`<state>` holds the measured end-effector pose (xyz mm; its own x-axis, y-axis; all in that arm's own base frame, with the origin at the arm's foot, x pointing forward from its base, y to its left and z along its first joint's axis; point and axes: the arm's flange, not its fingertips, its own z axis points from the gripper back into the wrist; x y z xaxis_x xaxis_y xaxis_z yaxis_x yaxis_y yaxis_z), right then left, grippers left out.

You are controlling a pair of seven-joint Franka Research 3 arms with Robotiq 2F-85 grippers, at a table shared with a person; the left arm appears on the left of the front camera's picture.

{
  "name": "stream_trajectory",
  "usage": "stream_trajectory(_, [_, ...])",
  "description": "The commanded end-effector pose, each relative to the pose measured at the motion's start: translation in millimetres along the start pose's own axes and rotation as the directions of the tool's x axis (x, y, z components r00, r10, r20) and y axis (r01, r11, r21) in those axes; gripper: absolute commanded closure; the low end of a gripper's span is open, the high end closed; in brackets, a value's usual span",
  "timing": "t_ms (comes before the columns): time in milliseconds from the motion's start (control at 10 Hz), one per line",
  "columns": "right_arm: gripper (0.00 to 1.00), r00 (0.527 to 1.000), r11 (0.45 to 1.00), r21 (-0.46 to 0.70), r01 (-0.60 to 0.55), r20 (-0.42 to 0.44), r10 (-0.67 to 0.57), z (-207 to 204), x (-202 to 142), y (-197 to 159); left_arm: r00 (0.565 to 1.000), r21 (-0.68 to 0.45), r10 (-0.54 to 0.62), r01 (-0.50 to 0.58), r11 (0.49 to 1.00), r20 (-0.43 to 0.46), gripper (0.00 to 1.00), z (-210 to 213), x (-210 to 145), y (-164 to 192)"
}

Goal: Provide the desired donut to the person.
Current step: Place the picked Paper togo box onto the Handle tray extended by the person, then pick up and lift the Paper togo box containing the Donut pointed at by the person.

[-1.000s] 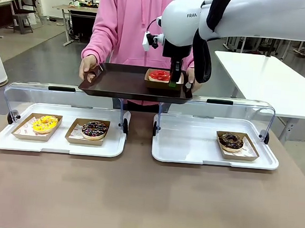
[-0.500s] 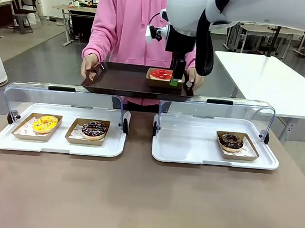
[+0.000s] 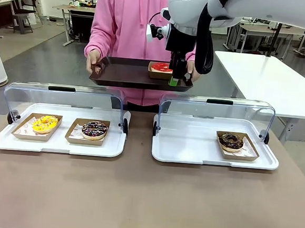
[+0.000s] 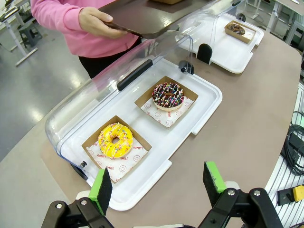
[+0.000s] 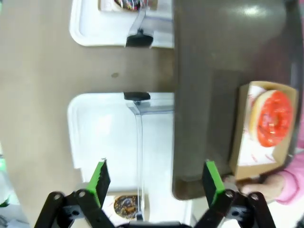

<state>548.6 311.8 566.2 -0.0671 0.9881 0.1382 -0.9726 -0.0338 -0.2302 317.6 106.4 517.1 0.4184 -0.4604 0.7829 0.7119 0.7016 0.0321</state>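
Resting in its carton (image 3: 152, 73) on the dark tray (image 3: 124, 76) held by the person (image 3: 123, 16) across the table (image 3: 135, 197), the red-glazed donut (image 3: 161, 67) lies apart from the right gripper (image 3: 179, 80), spread and empty over the tray's edge; left gripper (image 4: 158, 180) likewise spread, empty, well away from the yellow donut (image 4: 114, 139).

Counter (image 3: 135, 197) in front; person (image 3: 123, 16) stands behind it, at far side. Two cases side by side on counter: left case (image 3: 2, 143), right case (image 3: 191, 158). In left case: outer donut (image 3: 45, 123) at left, inner donut (image 3: 94, 129) right of it. In right case: single donut (image 3: 230, 142) at right end. Person holds serving tray (image 3: 124, 75) above and behind cases; tray donut (image 3: 161, 67) on its right part. Right end effector (image 3: 179, 80) at tray's near edge, just beside tray donut.
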Motion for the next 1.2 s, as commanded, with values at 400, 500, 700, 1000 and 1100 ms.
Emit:
stream_trajectory(400, [0.0, 1.0, 1.0, -0.002, -0.003, -0.007, 0.003, -1.1, -0.8, -0.2, 1.0, -0.005, 0.019, -0.019, 1.0, 0.007, 0.0, 0.6, 0.5, -0.2])
stream_trajectory(500, [0.0, 1.0, 1.0, -0.002, -0.003, -0.007, 0.003, -1.1, -0.8, -0.2, 1.0, -0.005, 0.019, -0.019, 1.0, 0.007, 0.0, 0.6, 0.5, -0.2])
stream_trajectory(700, [0.0, 1.0, 1.0, -0.002, -0.003, -0.007, 0.003, -1.1, -0.8, -0.2, 1.0, -0.005, 0.019, -0.019, 1.0, 0.007, 0.0, 0.6, 0.5, -0.2])
stream_trajectory(1000, [0.0, 1.0, 1.0, -0.002, -0.003, -0.007, 0.003, -1.1, -0.8, -0.2, 1.0, -0.005, 0.019, -0.019, 1.0, 0.007, 0.0, 0.6, 0.5, -0.2])
stream_trajectory(1100, [0.0, 1.0, 1.0, -0.002, -0.003, -0.007, 0.003, -1.1, -0.8, -0.2, 1.0, -0.005, 0.019, -0.019, 1.0, 0.007, 0.0, 0.6, 0.5, -0.2])
